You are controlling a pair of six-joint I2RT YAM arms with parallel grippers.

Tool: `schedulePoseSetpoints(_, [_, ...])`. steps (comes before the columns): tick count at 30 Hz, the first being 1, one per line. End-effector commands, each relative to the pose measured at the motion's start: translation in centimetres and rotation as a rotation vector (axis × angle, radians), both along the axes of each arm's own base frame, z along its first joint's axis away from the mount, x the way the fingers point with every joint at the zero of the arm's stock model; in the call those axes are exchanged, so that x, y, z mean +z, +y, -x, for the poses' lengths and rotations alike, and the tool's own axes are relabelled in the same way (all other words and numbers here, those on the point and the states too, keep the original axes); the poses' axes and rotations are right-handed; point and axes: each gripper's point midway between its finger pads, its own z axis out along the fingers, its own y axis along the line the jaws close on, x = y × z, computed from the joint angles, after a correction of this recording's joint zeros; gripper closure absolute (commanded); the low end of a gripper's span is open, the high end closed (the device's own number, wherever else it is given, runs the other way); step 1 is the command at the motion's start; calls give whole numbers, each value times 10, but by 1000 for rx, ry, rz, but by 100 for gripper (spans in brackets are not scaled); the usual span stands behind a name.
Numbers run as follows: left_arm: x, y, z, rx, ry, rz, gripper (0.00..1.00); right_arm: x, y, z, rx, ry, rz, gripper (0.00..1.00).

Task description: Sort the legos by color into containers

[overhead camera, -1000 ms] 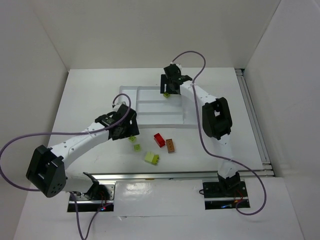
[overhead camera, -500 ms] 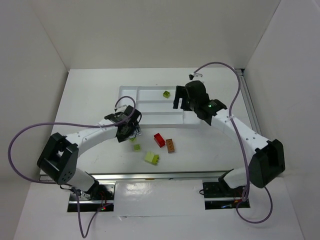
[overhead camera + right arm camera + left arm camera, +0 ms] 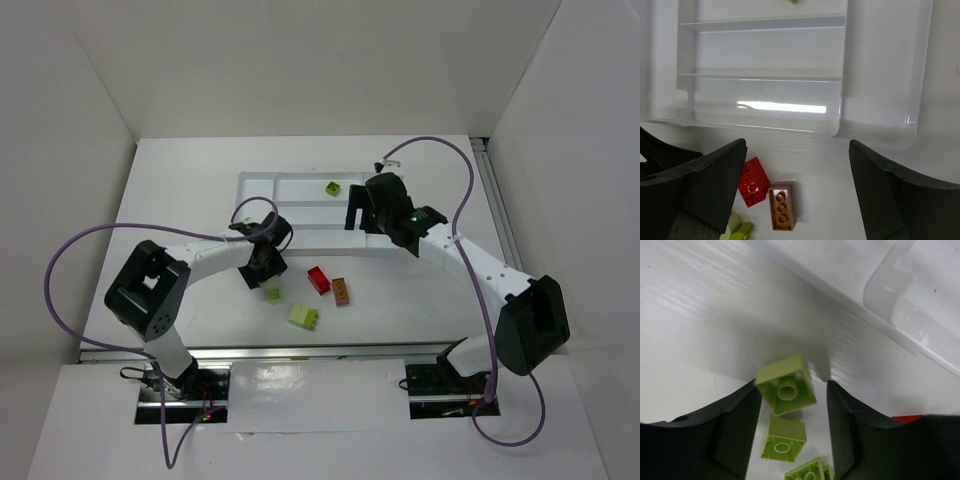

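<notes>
One brick (image 3: pixel 332 188) lies in the tray (image 3: pixel 300 215), loose bricks (image 3: pixel 304 316) before it.

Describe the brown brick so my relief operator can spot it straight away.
Find the white tray at mid-table. Just in front of its near edge, on the table, two bricks lie side by side. The brown-orange brick is the right-hand one, next to the red brick; its other neighbours are lime bricks.

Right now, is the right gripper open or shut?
Open. The right wrist view shows the right gripper with its fingers far apart and nothing held between them.
</notes>
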Motion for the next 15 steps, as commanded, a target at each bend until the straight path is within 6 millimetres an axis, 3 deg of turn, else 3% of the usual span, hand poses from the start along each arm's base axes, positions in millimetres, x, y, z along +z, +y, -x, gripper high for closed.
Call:
schedulePoseSetpoints(1, [-2,2,-5,45,4,-14,37,-2,3,0,-4,-4,5,10])
schedulePoseSetpoints(3, [-4,5,-3,47,7,-27,43,-2,3,0,-4,-4,5,10])
schedulePoseSetpoints(5, [3,8,-7,59,-18,-23,54,-6,2,2,-4,4,10,10])
schedulePoseSetpoints(9, [24,10,-13,30,-81,-17,65,-11,5,6,1,14,9,10])
schedulePoseSetpoints(15, [86,2,-32,-102,-213,-38,77,-9,-3,11,-37,-7,40,10])
